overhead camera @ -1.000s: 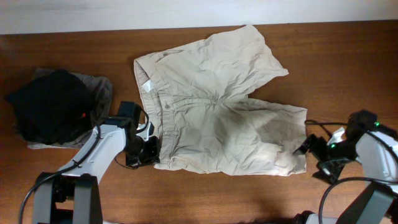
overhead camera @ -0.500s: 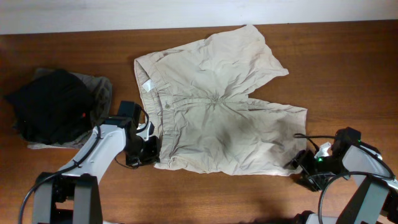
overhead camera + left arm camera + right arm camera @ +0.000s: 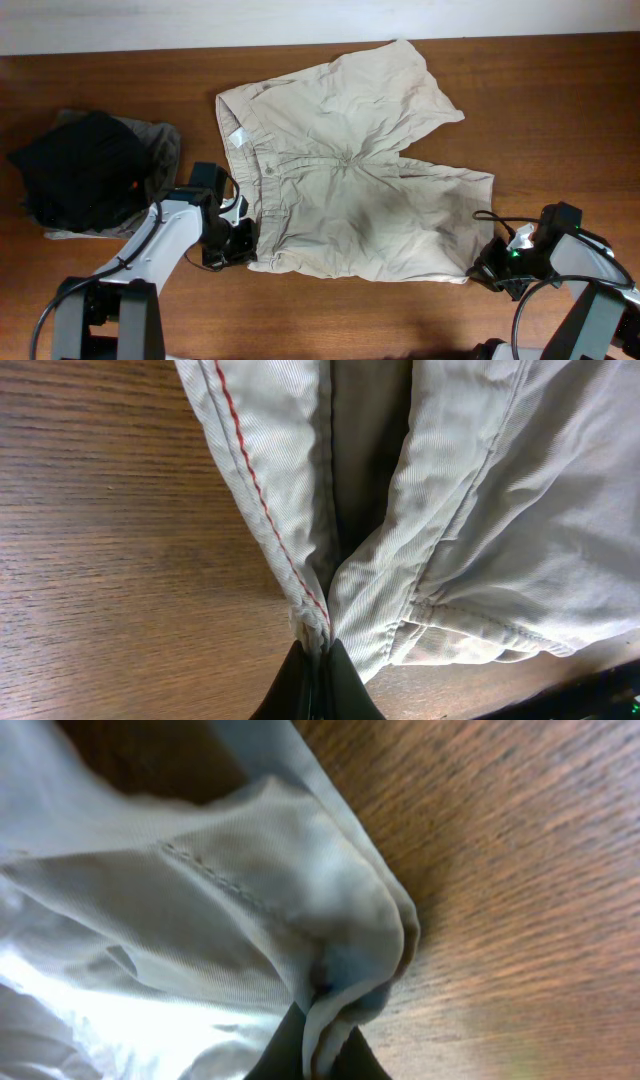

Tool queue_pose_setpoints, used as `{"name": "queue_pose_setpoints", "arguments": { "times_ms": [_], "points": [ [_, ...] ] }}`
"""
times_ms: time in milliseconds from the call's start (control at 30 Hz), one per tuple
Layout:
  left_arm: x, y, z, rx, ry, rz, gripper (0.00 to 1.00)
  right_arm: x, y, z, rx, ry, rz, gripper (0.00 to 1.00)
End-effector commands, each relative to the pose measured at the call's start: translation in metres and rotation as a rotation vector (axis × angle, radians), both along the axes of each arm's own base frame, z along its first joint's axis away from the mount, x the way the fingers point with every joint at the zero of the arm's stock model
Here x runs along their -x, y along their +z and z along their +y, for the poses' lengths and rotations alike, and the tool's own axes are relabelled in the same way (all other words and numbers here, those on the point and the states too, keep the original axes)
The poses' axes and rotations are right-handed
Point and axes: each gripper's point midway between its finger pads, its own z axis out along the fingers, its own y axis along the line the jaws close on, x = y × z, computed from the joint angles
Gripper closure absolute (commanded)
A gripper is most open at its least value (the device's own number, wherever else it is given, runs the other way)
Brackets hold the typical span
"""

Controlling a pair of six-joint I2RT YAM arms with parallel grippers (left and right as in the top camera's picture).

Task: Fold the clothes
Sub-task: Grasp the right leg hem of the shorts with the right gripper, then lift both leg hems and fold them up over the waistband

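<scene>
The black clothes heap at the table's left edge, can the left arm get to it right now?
Probably not yet. The left end effector is shut on the waistband of the beige cotton shorts, so it must let go first. Otherwise it is already close to the black clothes heap.

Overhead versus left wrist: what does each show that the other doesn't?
Only overhead: the beige shorts spread whole, the dark clothes pile left of them, the right gripper at a leg hem. Only left wrist: red stitching along a seam, fabric pinched in the left gripper. Both: shorts on the wooden table.
</scene>
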Motion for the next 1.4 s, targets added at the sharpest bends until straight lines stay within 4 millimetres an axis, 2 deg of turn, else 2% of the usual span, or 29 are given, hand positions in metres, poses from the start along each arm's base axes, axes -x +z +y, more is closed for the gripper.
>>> {"name": "queue_pose_setpoints", "arguments": {
  "times_ms": [0, 100, 200, 233, 333, 533, 633, 733, 867, 1033, 1167, 1267, 1367],
  "points": [
    [-0.009, 0.009, -0.002, 0.006, 0.000, -0.044, 0.99, 0.004, -0.001, 0.000, 0.005, 0.010, 0.014, 0.96],
    [-0.008, 0.010, -0.002, 0.006, -0.001, -0.041, 0.99, 0.002, 0.007, -0.001, 0.003, 0.039, 0.003, 0.96],
    [-0.011, 0.019, -0.002, 0.010, -0.030, -0.073, 0.99, -0.004, 0.027, -0.004, 0.011, 0.073, -0.021, 0.96],
    [-0.015, 0.031, -0.002, 0.010, -0.036, -0.102, 0.99, -0.010, 0.046, -0.008, 0.031, 0.087, -0.054, 0.96],
    [-0.021, 0.059, 0.001, -0.008, -0.036, -0.159, 0.99, -0.019, 0.080, -0.014, 0.068, 0.092, -0.106, 0.96],
    [-0.024, 0.130, 0.017, -0.091, -0.032, -0.300, 0.99, -0.030, 0.155, -0.025, 0.163, 0.075, -0.197, 0.96],
    [-0.022, 0.167, 0.030, -0.155, -0.041, -0.389, 0.99, -0.028, 0.184, -0.035, 0.227, 0.048, -0.191, 0.96],
    [-0.020, 0.200, 0.039, -0.196, -0.032, -0.468, 0.99, -0.028, 0.209, -0.035, 0.243, 0.048, -0.217, 0.96],
    [-0.011, 0.236, 0.042, -0.205, -0.036, -0.539, 0.99, -0.023, 0.230, -0.033, 0.252, 0.048, -0.224, 0.96],
    [0.007, 0.259, 0.048, -0.228, -0.041, -0.540, 0.99, -0.016, 0.260, -0.032, 0.284, 0.047, -0.245, 0.96],
    [0.014, 0.263, 0.053, -0.251, -0.060, -0.533, 0.99, -0.022, 0.287, -0.032, 0.327, 0.055, -0.322, 0.96],
    [0.013, 0.263, 0.054, -0.263, -0.058, -0.531, 1.00, -0.031, 0.293, -0.027, 0.334, 0.092, -0.354, 0.96],
    [0.010, 0.259, 0.058, -0.287, -0.057, -0.517, 0.99, -0.047, 0.285, -0.022, 0.338, 0.141, -0.343, 0.96]
  ]
}}
